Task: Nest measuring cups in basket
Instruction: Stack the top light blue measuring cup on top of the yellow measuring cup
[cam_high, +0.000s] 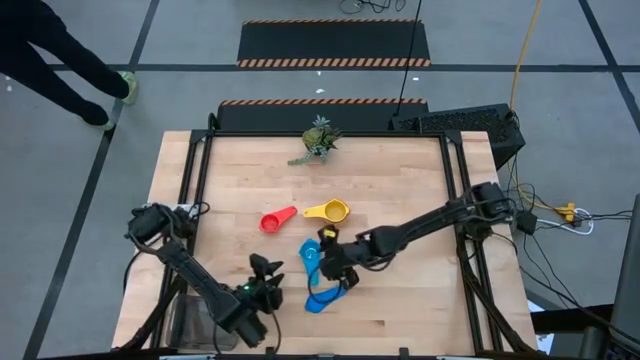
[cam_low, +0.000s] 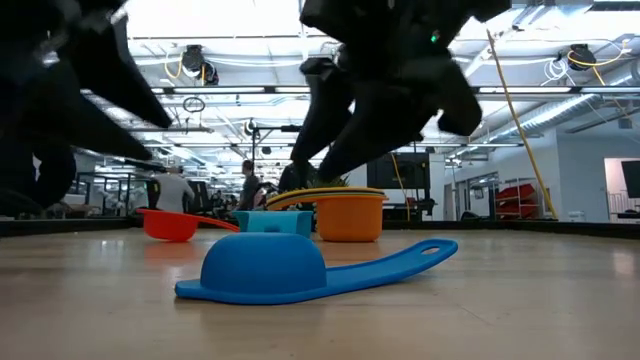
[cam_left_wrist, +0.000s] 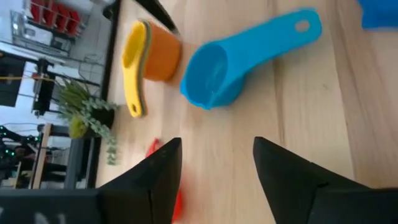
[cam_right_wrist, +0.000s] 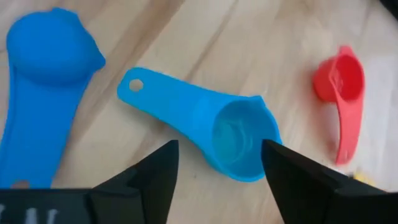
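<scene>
Several measuring cups lie on the wooden table. The red cup (cam_high: 278, 219) and a yellow cup (cam_high: 328, 211) nested in an orange one (cam_left_wrist: 163, 57) sit mid-table. Nearer lie a light blue cup (cam_right_wrist: 211, 127) on its base and a blue cup (cam_low: 268, 266) mouth down. My right gripper (cam_right_wrist: 217, 155) hangs open just above the light blue cup, its fingers to either side of the bowl. My left gripper (cam_left_wrist: 216, 163) is open near the front edge, pointing at these cups. A grey see-through shape (cam_high: 188, 318) under my left arm may be the basket.
A small green plant (cam_high: 318, 140) stands at the table's far edge. Black frame rails (cam_high: 196, 190) run along the left and right sides. A person's legs (cam_high: 70, 70) show on the floor beyond the far left corner.
</scene>
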